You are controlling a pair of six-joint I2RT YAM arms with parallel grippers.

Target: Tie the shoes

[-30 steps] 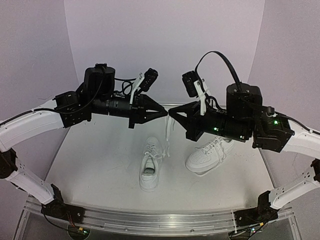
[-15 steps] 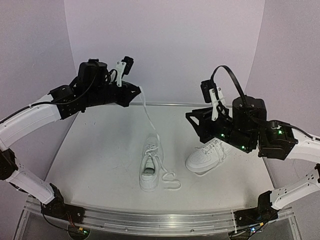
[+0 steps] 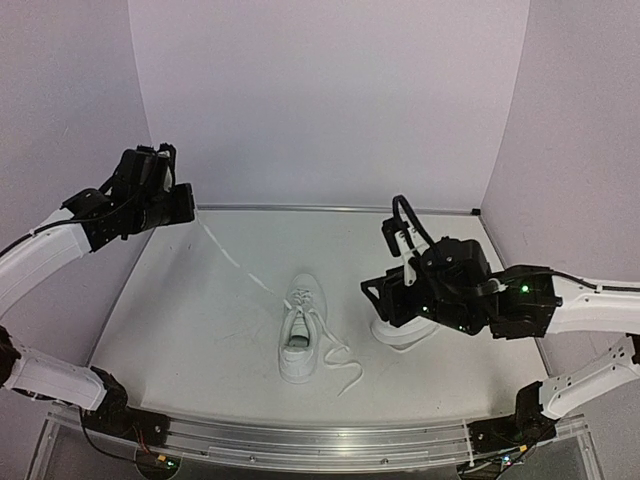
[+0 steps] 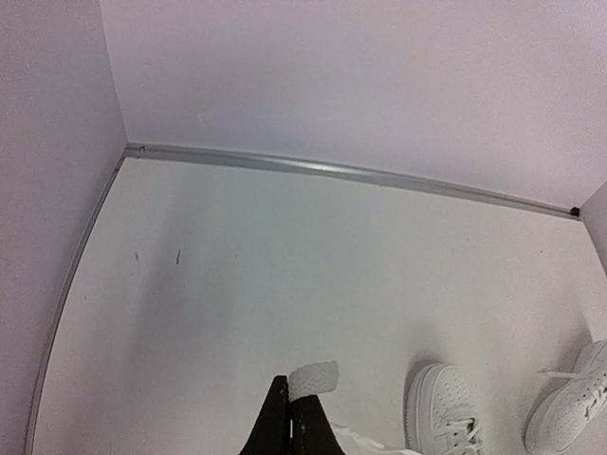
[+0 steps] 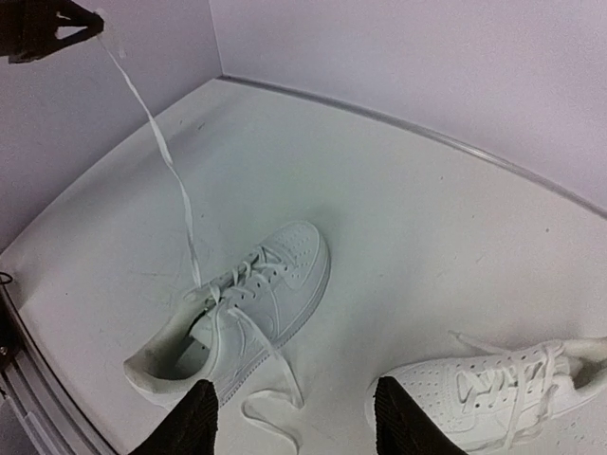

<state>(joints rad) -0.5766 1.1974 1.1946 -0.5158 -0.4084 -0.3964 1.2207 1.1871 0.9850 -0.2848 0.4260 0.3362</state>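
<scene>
Two white shoes sit on the white table (image 3: pixel 190 330), close to each other but not touching. The left shoe (image 3: pixel 298 338) is near the middle, with its toe pointing at the back wall (image 3: pixel 330 100) and its open heel end facing the arms. The right shoe (image 3: pixel 396 332) lies just to the side of it, and the right arm hides most of it from above. In the right wrist view it shows better, and its laces are not tied. One lace (image 3: pixel 232 256) goes up from the left shoe in a slack, slightly sagging line, off to the left and up into the air. The left gripper (image 3: pixel 190 212) holds the end of that lace, up high near the left wall. Its jaws are pressed together on the flat white tip, which pokes out just past them in the left wrist view. The other lace (image 3: pixel 340 362) of this shoe lies loose and curly on the table beside the shoe, on the side near the arms. The right gripper (image 5: pixel 294 384) hangs low over the table, above the gap between the two shoes. Its jaws are spread wide apart and hold nothing.
</scene>
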